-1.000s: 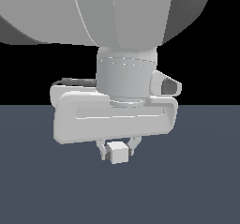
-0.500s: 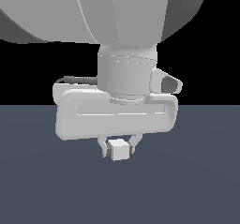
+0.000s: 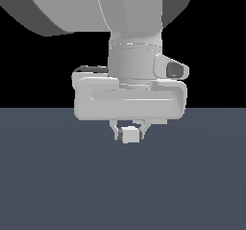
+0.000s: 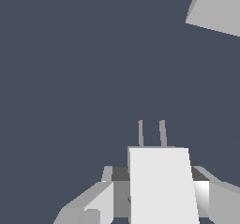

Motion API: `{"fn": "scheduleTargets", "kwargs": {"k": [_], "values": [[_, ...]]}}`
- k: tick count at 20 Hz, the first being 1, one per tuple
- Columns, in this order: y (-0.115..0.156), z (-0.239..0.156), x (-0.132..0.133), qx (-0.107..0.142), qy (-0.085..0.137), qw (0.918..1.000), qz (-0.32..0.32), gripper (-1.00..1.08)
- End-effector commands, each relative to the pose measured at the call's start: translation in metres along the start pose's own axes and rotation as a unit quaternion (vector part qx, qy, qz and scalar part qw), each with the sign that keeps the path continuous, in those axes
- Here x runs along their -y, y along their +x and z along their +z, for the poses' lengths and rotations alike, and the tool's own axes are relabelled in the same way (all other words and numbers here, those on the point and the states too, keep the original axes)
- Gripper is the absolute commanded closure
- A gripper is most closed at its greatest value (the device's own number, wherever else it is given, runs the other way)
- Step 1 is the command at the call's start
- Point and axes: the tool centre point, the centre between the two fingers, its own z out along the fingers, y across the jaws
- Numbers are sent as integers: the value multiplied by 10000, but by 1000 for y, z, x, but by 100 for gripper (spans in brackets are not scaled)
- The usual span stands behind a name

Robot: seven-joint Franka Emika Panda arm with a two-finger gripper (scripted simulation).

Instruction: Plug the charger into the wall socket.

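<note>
1. In the exterior view the gripper (image 3: 129, 131) with the charger (image 3: 129, 134) clamped between its fingers now sits slightly right of where it was a second ago; it is also higher in the frame.
2. The wrist housing (image 3: 129, 99) above it has shifted right by the same small amount.
3. The drift was barely visible half a second ago and has mostly come since.
</note>
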Motion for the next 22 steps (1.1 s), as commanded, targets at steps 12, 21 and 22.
{"fn": "scheduleTargets", "kwargs": {"k": [12, 21, 22], "values": [[41, -37, -43, -1, -423, 9899, 1356, 108], [48, -45, -56, 13, -535, 9842, 1689, 108], [48, -46, -56, 14, -537, 9841, 1695, 108]]}}
